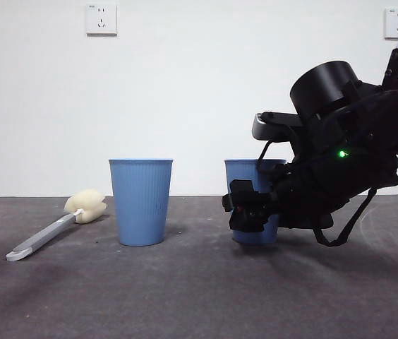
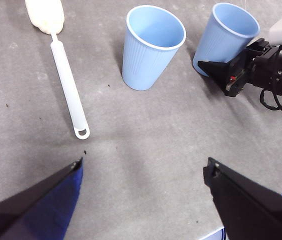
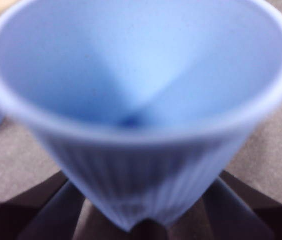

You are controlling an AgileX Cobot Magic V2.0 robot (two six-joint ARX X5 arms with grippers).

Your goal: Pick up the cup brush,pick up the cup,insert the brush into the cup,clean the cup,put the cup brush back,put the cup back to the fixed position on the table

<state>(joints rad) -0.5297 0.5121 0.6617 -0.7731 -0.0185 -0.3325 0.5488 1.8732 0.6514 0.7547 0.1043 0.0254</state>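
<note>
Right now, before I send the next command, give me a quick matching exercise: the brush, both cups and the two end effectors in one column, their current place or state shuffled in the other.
Things:
1. cup brush
2. cup
3. other cup
4. left end effector
5. right end effector

States:
A. standing free in the middle of the table
B. jaws wide apart above bare table, holding nothing
C. lying flat, sponge head pointing away from the camera
D. down at the table, jaws on either side of a cup
E. upright between black jaws

Pairs: 1-C, 2-E, 3-A, 4-B, 5-D
</note>
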